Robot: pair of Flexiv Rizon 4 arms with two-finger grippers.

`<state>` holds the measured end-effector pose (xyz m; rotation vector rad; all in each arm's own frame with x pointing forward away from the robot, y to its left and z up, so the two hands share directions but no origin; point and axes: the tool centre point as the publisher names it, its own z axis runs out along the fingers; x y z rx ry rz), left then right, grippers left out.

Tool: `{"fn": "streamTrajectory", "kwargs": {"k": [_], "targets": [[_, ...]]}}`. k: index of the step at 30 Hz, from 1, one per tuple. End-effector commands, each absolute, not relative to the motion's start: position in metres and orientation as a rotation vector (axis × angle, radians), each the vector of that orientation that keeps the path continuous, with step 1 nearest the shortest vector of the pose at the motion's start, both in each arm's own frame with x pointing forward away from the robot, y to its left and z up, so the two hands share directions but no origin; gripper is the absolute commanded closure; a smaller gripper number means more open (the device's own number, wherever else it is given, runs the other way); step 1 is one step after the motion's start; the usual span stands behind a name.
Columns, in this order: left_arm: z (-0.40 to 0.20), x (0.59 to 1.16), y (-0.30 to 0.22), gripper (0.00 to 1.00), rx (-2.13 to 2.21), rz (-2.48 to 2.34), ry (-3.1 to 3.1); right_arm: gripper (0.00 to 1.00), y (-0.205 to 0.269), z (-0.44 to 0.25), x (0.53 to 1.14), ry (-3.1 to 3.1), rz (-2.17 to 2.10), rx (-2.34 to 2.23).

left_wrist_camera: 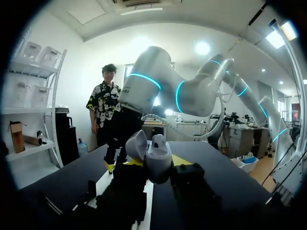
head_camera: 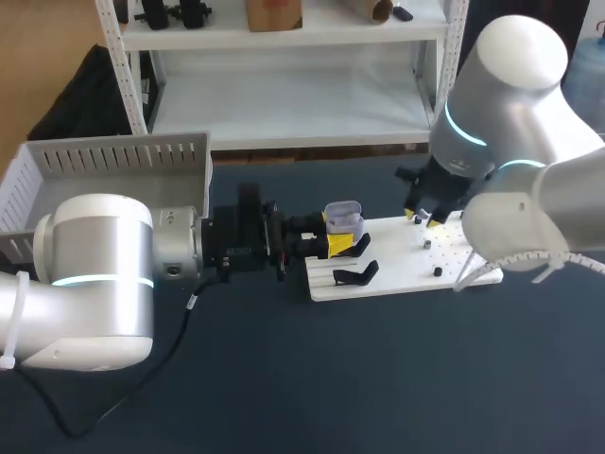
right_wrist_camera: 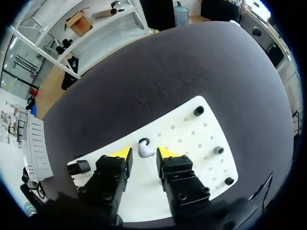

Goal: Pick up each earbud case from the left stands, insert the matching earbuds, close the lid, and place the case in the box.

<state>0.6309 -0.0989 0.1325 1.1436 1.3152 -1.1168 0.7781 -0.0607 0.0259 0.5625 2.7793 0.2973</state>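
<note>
Dark blue table (head_camera: 284,397) beneath everything, with a flat white board (head_camera: 406,267) lying on it as the landmark. Left arm (head_camera: 95,274) stretched level from the left of the board toward its left end. Right arm (head_camera: 520,76) bending down from the right of the board onto its far half. Grey slatted box (head_camera: 113,165) well to the left of the board and farther back, apart from it. Left gripper (head_camera: 333,244) right at the board's left end, fingers closed from two sides on the earbud case (head_camera: 343,218), yellow tips pressed to its lower body. Case upright above the board's left far corner, lid (left_wrist_camera: 136,143) swung open and tipped to one side, seen in the left wrist view seated between the two tips (left_wrist_camera: 159,163). Right gripper (right_wrist_camera: 144,153) pointing down at the board's far half, fingers spread apart, not clamping anything. Two black stands (head_camera: 356,274) on the board's left part, just beside the left gripper. One white earbud (right_wrist_camera: 145,149) sitting on a small dark peg of the board between the right gripper's yellow tips, near them, with a gap showing on at least one side. Small dark pegs (right_wrist_camera: 198,110) scattered over the board's right part, past the right gripper.
</note>
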Motion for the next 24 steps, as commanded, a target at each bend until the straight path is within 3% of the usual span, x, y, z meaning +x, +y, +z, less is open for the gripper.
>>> {"fn": "streamTrajectory", "kwargs": {"k": [1, 8, 11, 24], "targets": [[0.132, 0.63, -0.099, 1.0, 1.139, -1.113, 1.314, 0.71, -0.06, 0.025, 0.78, 2.782, 0.294, 0.564], [0.132, 0.63, -0.099, 1.0, 1.139, -1.113, 1.314, 0.83, -0.062, 0.023, 0.781, 2.785, 0.288, 0.571], [0.132, 0.63, -0.099, 1.0, 1.139, -1.113, 1.314, 0.99, -0.062, 0.022, 0.781, 2.785, 0.284, 0.576], [0.132, 0.63, -0.099, 1.0, 1.139, -1.113, 1.314, 1.0, -0.068, 0.058, 0.774, 2.758, 0.25, 0.563]]}}
